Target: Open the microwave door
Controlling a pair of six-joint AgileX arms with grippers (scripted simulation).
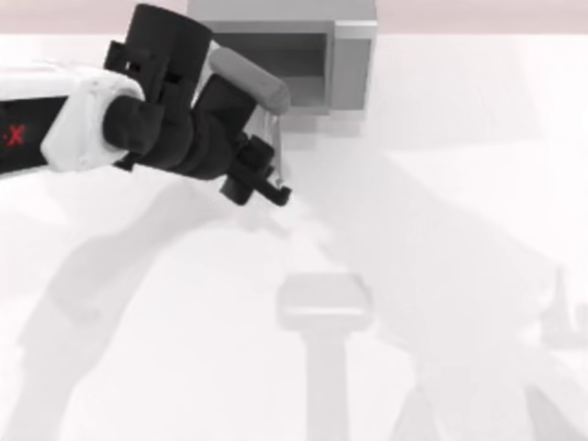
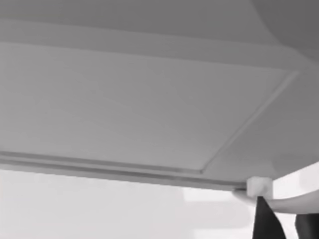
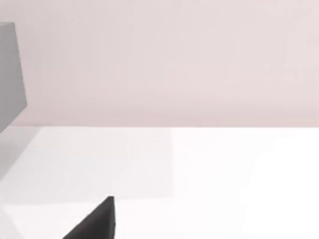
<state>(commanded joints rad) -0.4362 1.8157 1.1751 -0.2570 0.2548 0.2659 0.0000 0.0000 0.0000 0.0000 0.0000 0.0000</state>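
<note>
The microwave is located at the far edge of the table, slightly left of centre in the top view, with its dark inner cavity exposed. The microwave door is swung outward toward the left side of the table, and the camera on the left gripper is seen as a rounded grey strip running diagonally near the cavity's left side. The left arm is extended from the left edge of the top view, and the left gripper is positioned just in front of the free end of the door, below the microwave's front. In the left wrist view the door fills most of the frame as a flat grey panel with a framed window, and the pale handle is seen at its corner with the dark fingertips directly against it. The jaws are set narrow about the handle; firm contact on both sides cannot be confirmed from the views. The right arm is not seen in the top view. In the right wrist view only a dark finger tip is shown over the table, with a grey side of the microwave at the frame edge; the state of the right jaws cannot be told.
</note>
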